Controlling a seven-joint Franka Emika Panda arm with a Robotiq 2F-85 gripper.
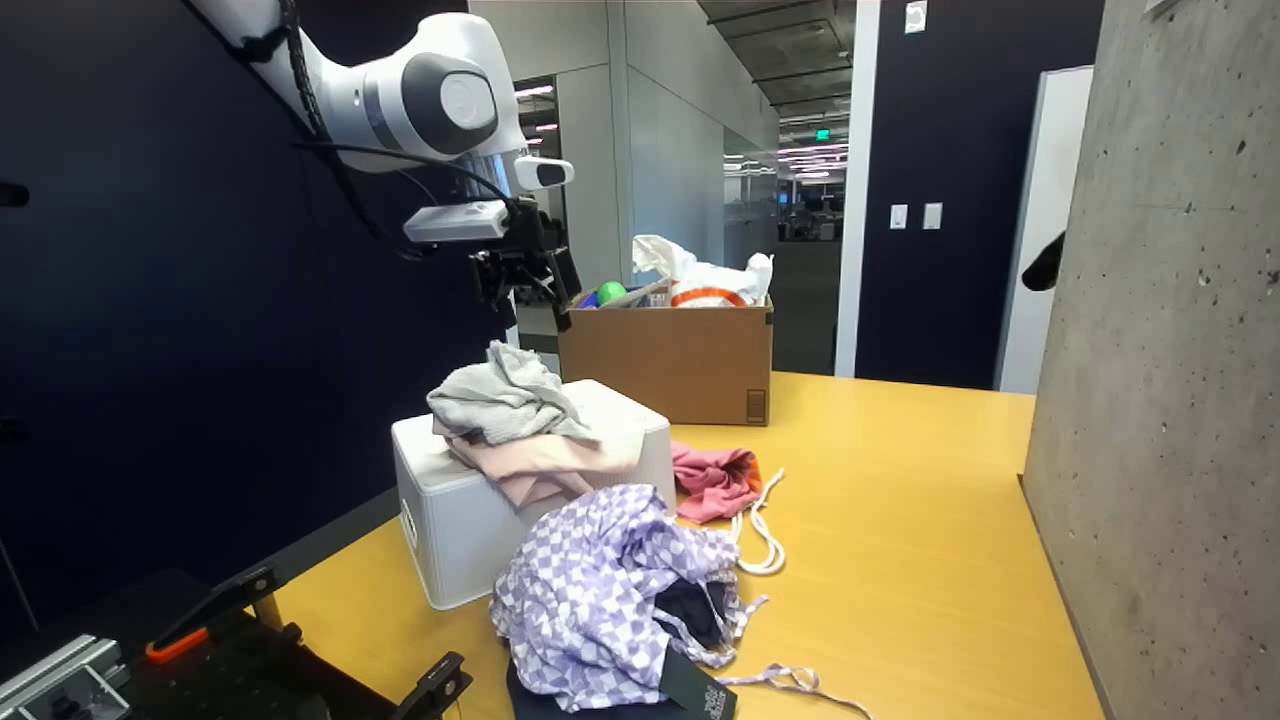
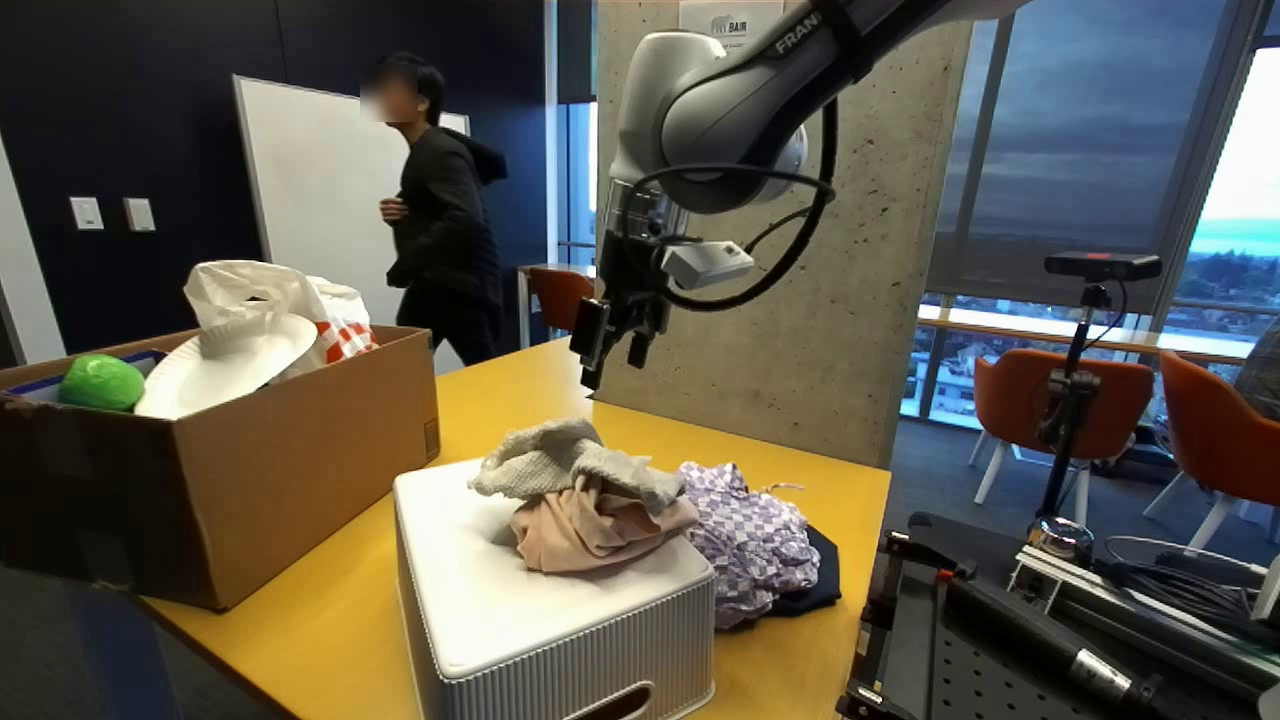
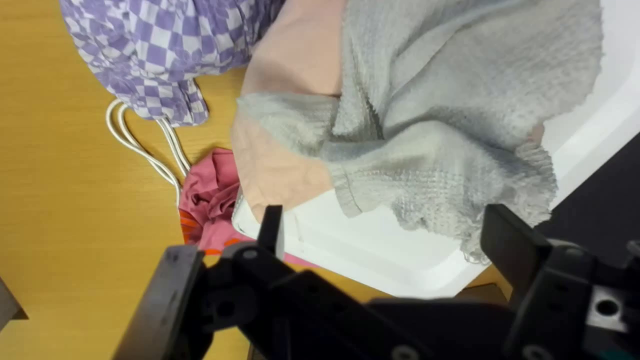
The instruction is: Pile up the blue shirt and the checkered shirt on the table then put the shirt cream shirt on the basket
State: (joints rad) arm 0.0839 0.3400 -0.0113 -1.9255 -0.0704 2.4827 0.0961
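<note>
A grey cloth [image 3: 450, 100], waffled and fuzzy along one edge, is lying crumpled over a smooth peach cloth [image 3: 282, 172], the pair resting on the basket [image 2: 450, 550]; the white, round-cornered basket is showing ribbed walls under a smooth top; just beside it on the yellow table [image 1: 900, 520], a checkered shirt [image 1: 590, 590], purple and white, thin and puckered, is lying bunched over a partly hidden, dark blue shirt [image 2: 818, 575]; a pink pouch [image 1: 715, 483] is lying wrinkled near the basket, white cords [image 1: 762, 570] looping out beside it; in both exterior views the gripper [image 3: 387, 230] is hanging above the basket, clear of the cloths; its blocky black fingers [image 3: 511, 245] are standing spread far apart, holding only air between them.
</note>
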